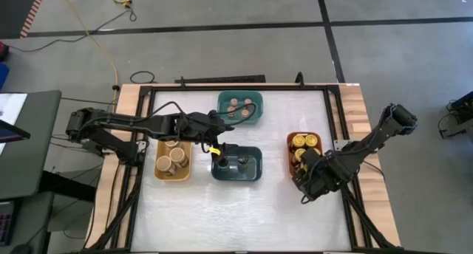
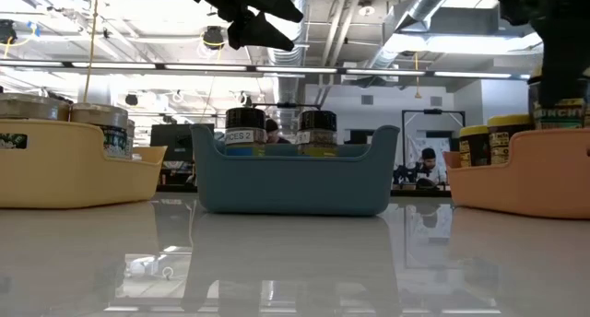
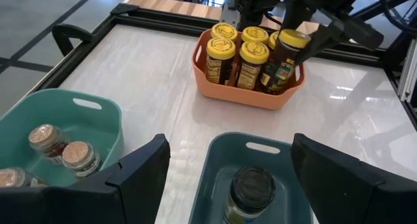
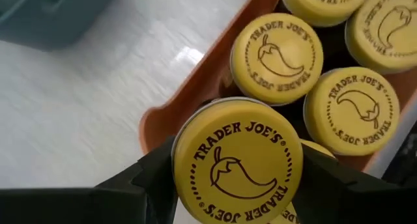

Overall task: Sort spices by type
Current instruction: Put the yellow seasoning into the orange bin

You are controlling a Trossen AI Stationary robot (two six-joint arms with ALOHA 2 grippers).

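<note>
Partly hidden: yellow-lidded jar in right gripper

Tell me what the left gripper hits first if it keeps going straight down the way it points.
Likely the dark-lidded jar standing in the dark-blue bin under the open left gripper; depth is hard to judge.

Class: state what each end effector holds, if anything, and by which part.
The right end effector grips a yellow-lidded jar by the sides just under its lid, over the orange bin. The left end effector is open and holds nothing.
</note>
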